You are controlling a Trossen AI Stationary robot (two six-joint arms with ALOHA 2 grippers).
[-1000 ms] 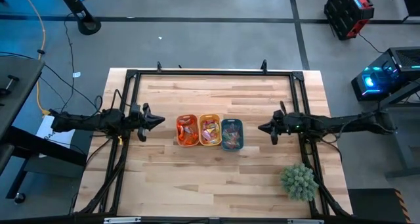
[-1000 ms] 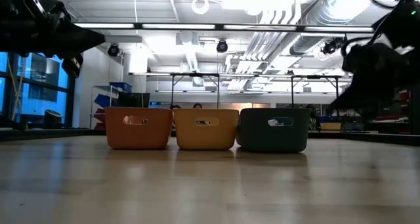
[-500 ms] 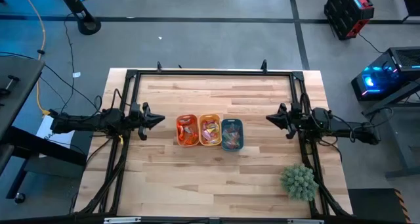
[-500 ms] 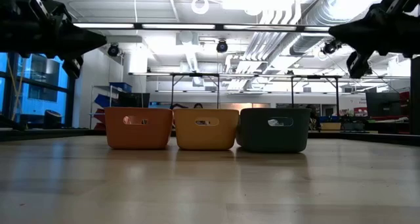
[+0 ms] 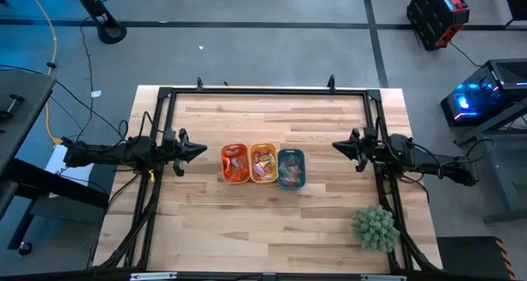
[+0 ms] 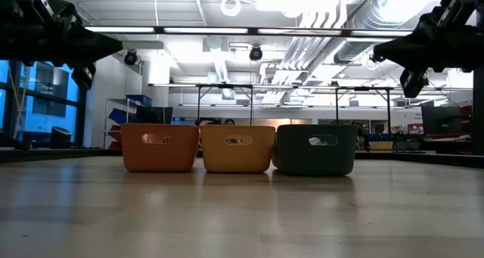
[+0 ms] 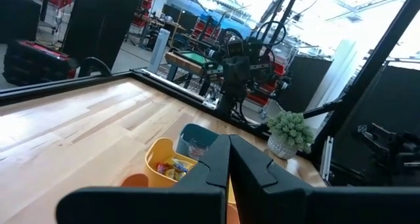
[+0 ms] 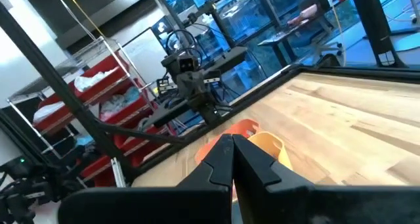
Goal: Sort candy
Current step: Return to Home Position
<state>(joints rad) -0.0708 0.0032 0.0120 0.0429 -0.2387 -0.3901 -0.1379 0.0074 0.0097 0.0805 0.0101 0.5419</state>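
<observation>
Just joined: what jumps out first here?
An orange tray, a yellow tray and a teal tray stand side by side mid-table, all holding candy. The left hand and right hand hang shut at either side; a green plant ball sits at a corner on the right arm's side.

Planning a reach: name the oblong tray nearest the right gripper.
The teal oblong tray, ending the row toward the right gripper; orange tray and yellow tray lie farther.

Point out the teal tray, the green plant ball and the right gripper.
teal tray (image 6: 299, 160): low view, on its front wall.
plant ball (image 5: 375, 227): high view, middle of its spiky top.
right gripper (image 5: 336, 146): high view, at its closed fingertips.
</observation>
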